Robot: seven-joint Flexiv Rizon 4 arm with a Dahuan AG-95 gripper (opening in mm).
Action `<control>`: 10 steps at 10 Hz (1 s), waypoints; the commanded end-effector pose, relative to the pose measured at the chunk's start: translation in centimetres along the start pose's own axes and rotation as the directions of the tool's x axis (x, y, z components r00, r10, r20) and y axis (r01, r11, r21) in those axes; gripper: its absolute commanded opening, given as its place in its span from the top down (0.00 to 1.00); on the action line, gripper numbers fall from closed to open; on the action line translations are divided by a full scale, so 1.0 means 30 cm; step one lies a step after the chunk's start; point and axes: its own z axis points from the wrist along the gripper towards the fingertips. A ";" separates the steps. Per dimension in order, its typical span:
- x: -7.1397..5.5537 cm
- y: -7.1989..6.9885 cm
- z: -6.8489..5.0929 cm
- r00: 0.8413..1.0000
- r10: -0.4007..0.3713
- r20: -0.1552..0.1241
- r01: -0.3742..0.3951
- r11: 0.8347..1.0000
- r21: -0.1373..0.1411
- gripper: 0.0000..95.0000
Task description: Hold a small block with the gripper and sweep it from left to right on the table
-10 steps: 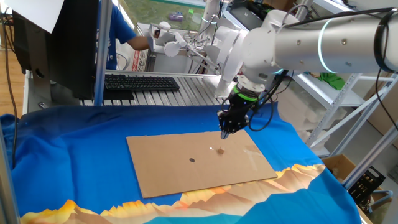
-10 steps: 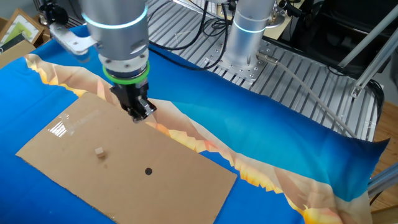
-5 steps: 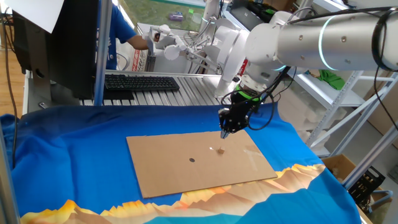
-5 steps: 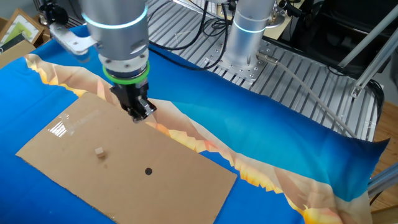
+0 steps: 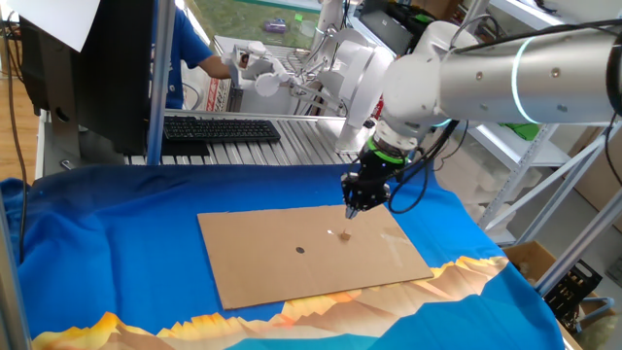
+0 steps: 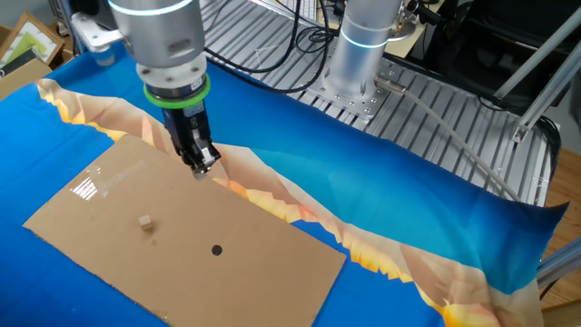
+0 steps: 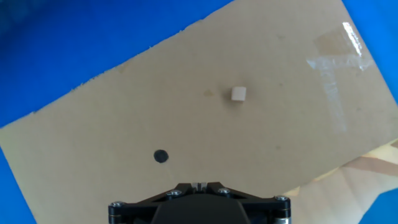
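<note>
The small block [image 7: 238, 94] lies loose on the cardboard sheet [image 7: 124, 112], a pale, cube-like piece with crisp edges — nothing touches it. A small dark round dot [image 7: 161, 156] marks the board well apart from it. My hand [image 5: 352, 208] hangs above the sheet's far edge, off to one side of the block, and holds nothing; how far its fingers are parted I cannot tell, since they are out of sight in my own view and read as one dark tip in the fixed views. So I judge the step to be the approach: the grasp is not yet made. Next I must centre over the block, descend, and close gently — it is tiny and could skid on the smooth matte board. Around the sheet the surface [image 6: 408, 218] is soft blue cloth, slightly rumpled.
</note>
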 end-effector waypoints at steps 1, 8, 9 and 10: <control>-0.031 0.007 0.002 1.000 0.006 0.010 -0.006 1.000 0.011 1.00; -0.349 -0.072 -0.017 0.995 -0.099 -0.013 0.099 0.995 0.007 1.00; -0.351 -0.075 -0.016 0.995 -0.098 -0.006 0.098 0.995 0.010 1.00; -0.352 -0.077 -0.017 0.995 -0.103 0.006 0.103 0.994 0.028 1.00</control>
